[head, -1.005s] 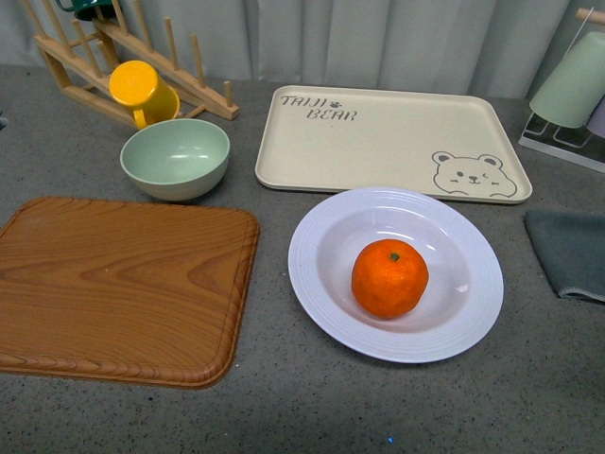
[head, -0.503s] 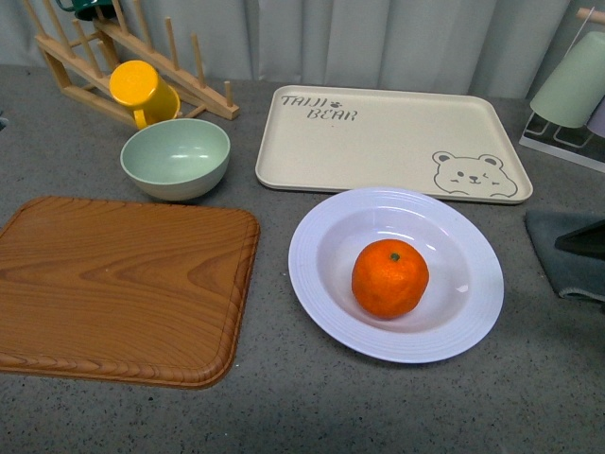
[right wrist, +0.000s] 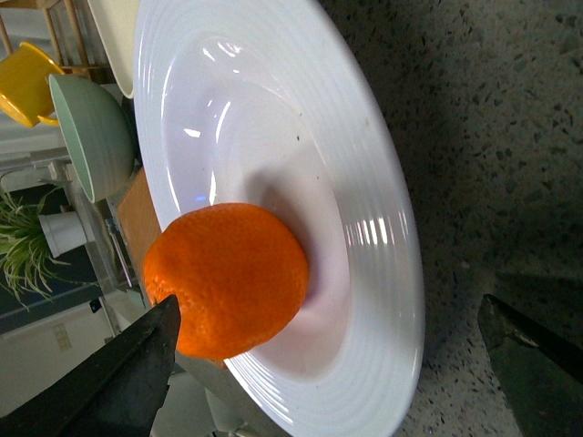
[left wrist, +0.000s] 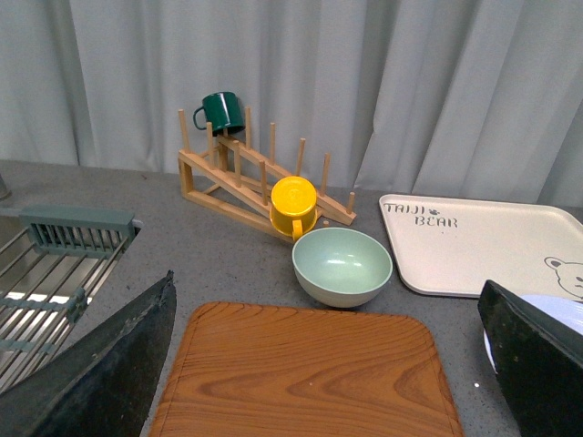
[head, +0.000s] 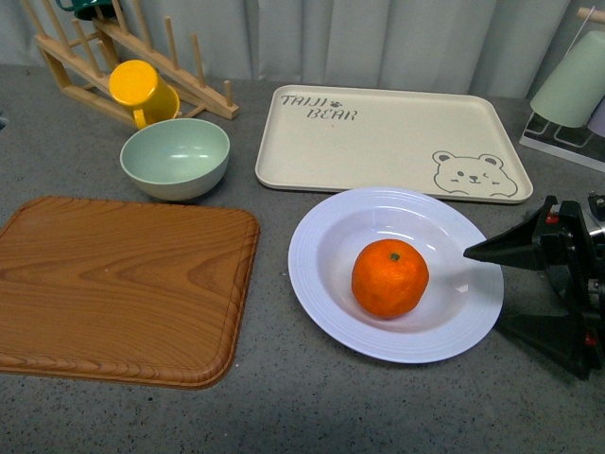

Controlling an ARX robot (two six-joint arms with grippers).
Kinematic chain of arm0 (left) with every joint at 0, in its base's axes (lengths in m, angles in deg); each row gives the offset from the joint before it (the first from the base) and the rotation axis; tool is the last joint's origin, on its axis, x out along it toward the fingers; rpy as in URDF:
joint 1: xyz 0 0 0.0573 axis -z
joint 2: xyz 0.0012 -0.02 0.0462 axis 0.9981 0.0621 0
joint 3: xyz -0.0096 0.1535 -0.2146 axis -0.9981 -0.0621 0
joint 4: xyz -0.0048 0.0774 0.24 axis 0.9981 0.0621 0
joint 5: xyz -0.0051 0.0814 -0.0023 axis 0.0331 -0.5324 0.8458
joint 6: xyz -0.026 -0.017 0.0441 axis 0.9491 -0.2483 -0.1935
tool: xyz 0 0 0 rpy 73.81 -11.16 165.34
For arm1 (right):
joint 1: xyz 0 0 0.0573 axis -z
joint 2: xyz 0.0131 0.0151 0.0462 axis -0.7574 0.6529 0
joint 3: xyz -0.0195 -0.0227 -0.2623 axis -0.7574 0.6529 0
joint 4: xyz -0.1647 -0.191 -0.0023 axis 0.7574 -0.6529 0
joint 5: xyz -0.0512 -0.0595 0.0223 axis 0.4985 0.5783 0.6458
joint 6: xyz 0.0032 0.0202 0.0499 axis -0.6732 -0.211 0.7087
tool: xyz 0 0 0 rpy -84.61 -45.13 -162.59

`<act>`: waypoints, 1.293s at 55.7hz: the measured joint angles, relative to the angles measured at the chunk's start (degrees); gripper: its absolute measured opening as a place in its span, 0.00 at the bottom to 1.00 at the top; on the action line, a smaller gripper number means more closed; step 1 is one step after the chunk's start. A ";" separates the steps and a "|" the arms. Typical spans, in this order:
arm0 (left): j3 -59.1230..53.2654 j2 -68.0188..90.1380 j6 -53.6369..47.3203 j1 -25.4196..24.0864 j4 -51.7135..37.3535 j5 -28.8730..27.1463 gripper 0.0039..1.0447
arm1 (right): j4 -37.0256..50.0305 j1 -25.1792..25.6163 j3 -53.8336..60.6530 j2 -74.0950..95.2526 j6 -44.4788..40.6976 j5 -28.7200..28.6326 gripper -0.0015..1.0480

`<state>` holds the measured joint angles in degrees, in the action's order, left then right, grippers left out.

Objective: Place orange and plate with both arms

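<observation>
Progress seems early: dimpled round orange (head: 389,278) sits ungripped in ridged white plate (head: 302,257), right gripper (head: 482,288) and left gripper (left wrist: 326,284) both gaping.

Front overhead; right wrist close beside plate (right wrist: 383,228)

Glossy smooth white plate (head: 307,270) with a finely ridged rim, dimpled slightly shiny orange (head: 389,278), smooth grained wood board (head: 118,284), matt speckled grey counter (head: 284,407)

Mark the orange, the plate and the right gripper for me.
orange (head: 389,279), front view, middle of its skin.
plate (head: 304,260), front view, bare ridged rim.
right gripper (head: 482,289), front view, midway between fingertips.
</observation>
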<state>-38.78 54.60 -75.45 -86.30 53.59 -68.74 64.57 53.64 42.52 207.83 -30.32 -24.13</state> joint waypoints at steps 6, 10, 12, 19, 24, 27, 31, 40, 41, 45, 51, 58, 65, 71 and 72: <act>0.00 0.00 0.00 0.00 0.00 0.00 0.94 | 0.96 -0.90 -1.68 1.84 1.36 0.59 0.91; 0.00 0.00 0.00 0.00 0.00 0.00 0.94 | 2.05 -1.64 -2.75 3.04 2.56 0.59 0.91; 0.00 0.00 0.00 0.00 0.00 0.00 0.94 | 2.62 -1.95 -3.19 3.54 3.17 0.59 0.91; 0.00 0.00 0.00 0.00 0.00 0.00 0.94 | 3.56 -3.10 -5.20 5.33 4.98 0.90 0.72; -0.02 0.00 0.00 0.00 0.00 0.00 0.94 | 3.45 -3.76 -6.08 6.16 5.64 1.11 0.59; -0.02 0.00 0.00 0.00 0.00 0.00 0.94 | 3.45 -4.11 -6.36 6.56 6.01 1.51 0.47; 0.00 0.00 0.00 0.00 0.00 0.00 0.94 | 3.34 -4.35 -6.38 6.73 6.34 1.77 0.30; 0.00 0.00 0.00 0.00 0.00 0.00 0.94 | 3.34 -4.35 -6.49 6.93 6.60 1.03 0.06; -0.02 0.00 -0.02 0.00 0.00 0.00 0.94 | 3.37 -4.35 -6.54 6.93 6.45 1.05 0.04; -0.02 0.00 -0.02 0.00 0.00 0.00 0.94 | 3.52 -4.35 -6.56 6.93 6.34 1.03 0.04; 0.00 0.00 -0.02 0.00 0.00 0.00 0.94 | 5.42 -4.24 -6.01 6.93 6.49 0.90 0.04; 0.00 0.00 -0.02 0.00 0.00 0.00 0.94 | 8.79 -4.09 -4.15 6.91 6.84 0.37 0.04; 0.00 0.00 -0.02 0.00 0.00 0.00 0.94 | 14.82 -3.85 -0.94 6.38 8.44 -0.98 0.04; -0.02 0.00 -0.02 0.00 0.00 0.00 0.94 | 19.45 -3.56 0.96 4.68 10.14 -1.70 0.04; 0.00 0.00 -0.02 0.00 0.00 0.00 0.94 | 20.83 -3.48 1.25 4.35 10.64 -1.70 0.04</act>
<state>-38.78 54.60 -75.48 -86.30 53.59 -68.74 85.40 50.17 43.76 212.18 -19.68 -25.84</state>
